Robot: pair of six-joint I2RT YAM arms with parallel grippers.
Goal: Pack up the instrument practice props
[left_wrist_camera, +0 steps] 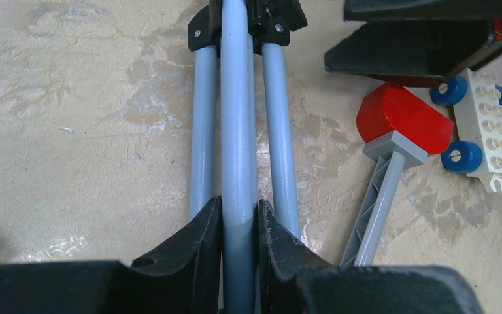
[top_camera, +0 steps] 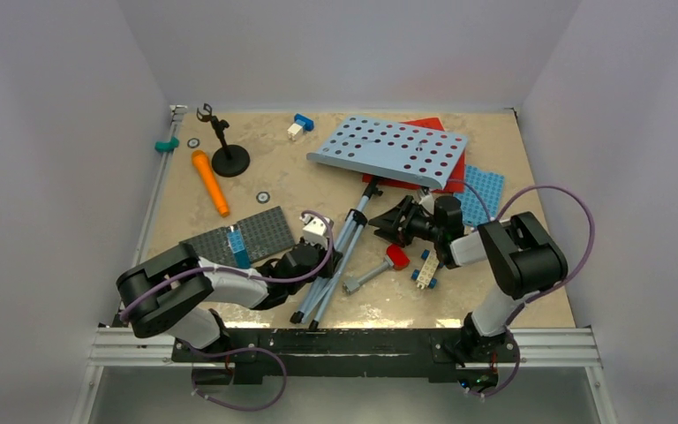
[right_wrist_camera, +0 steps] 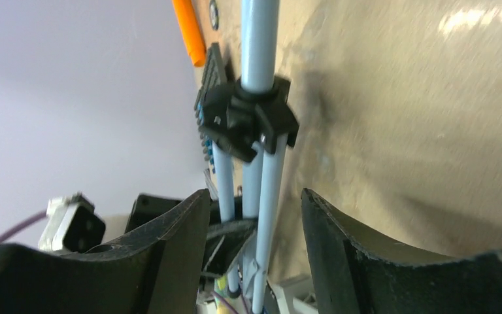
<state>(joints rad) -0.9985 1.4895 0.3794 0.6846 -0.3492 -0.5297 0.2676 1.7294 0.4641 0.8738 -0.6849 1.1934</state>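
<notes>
nearest the bases, the left gripper (left_wrist_camera: 238,210) is clamped tight on the middle tube of the tripod legs (left_wrist_camera: 235,104) of the music stand (top_camera: 393,148). the legs lie folded together on the table (top_camera: 291,172), near the hammer (left_wrist_camera: 400,121) and a wheeled brick (left_wrist_camera: 487,124). a little further out, the right gripper (right_wrist_camera: 255,196) is spread wide and holds nothing. the tubes and the black collar (right_wrist_camera: 251,118) show in its gap, though i cannot tell whether they sit between the pads or just beyond them.

the step looks like letting go of the stand, now laid down. to do it well, i would open the left fingers wide and draw them back without tugging the legs, since the far end carries the tray (top_camera: 424,157) and could swing along with them.

the tubes are smooth, round and pale grey-blue, apt to roll in a pinch. the collar is blocky black plastic with screw heads. beyond it, the tray is a flat pale-blue sheet punched with round holes, tilted over the red pages (top_camera: 428,124). far left are the orange microphone (top_camera: 210,183), a slim tapered stick lying flat, and the black mic stand (top_camera: 228,152), upright on its round base
</notes>
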